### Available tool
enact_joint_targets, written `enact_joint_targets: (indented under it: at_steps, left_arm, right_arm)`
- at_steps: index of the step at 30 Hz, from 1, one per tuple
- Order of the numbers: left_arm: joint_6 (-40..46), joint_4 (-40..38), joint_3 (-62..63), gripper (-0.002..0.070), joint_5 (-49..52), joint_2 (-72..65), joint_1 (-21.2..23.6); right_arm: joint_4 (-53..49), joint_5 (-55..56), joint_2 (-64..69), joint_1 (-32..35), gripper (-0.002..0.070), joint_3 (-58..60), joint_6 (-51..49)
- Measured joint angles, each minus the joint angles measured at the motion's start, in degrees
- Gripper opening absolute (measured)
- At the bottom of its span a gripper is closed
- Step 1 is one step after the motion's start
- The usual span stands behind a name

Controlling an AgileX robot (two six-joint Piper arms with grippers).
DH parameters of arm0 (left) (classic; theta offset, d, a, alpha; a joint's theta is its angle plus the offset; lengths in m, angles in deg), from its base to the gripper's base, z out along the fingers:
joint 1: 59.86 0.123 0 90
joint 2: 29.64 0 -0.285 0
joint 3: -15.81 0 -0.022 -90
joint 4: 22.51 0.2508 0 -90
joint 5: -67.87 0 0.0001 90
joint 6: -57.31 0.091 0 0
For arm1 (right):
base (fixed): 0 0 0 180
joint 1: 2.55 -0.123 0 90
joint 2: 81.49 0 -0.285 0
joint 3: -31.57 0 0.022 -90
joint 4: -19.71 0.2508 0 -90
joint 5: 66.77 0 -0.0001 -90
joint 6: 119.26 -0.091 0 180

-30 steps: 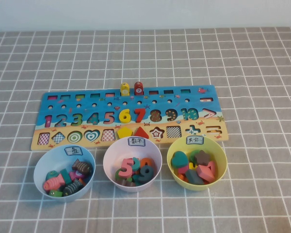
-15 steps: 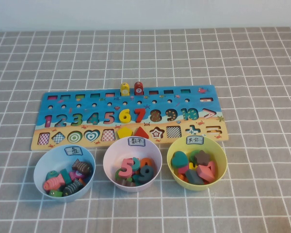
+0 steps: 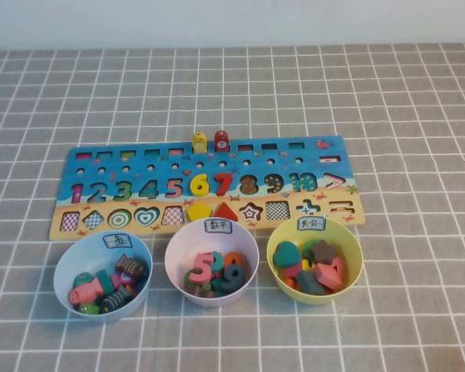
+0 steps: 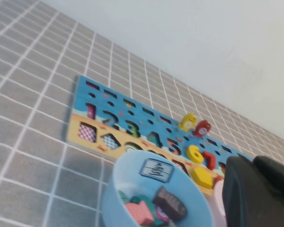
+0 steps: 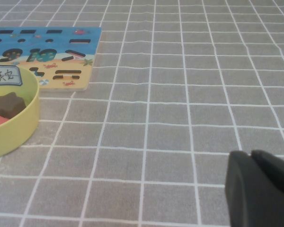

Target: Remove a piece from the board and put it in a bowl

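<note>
I hover my clenched, empty left gripper at lower left, beside the bowl; the right gripper sits clenched, out of the high view. The piece stands on the board's top edge, center frame, awaiting my reach.

A desk covered in a grey cloth with a white grid carries the board, lying flat. Just beside the board's near long edge stand three bowls in a row: the pale blue bowl towards the left end, the pink bowl at the middle, the yellow-green bowl towards the right end.
</note>
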Motion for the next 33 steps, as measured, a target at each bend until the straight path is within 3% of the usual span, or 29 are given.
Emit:
enact_joint_targets:
  at_steps: [12, 20, 33]
  left_arm:
    - [-0.40, 7.08, 23.01, -0.0001, 19.09, -24.65, 0.00]
    - [8.99, 8.62, 38.10, -0.0001, 31.23, -46.35, 0.00]
    - [15.88, 8.98, 60.51, -0.0001, 38.76, -75.49, -0.20]
  right_arm:
    - [0.00, 0.00, 0.00, 0.00, -0.0017, 0.00, 0.00]
    - [0.00, 0.00, 0.00, 0.00, -0.0017, 0.00, 0.00]
    - [0.00, 0.00, 0.00, 0.00, -0.0017, 0.00, 0.00]
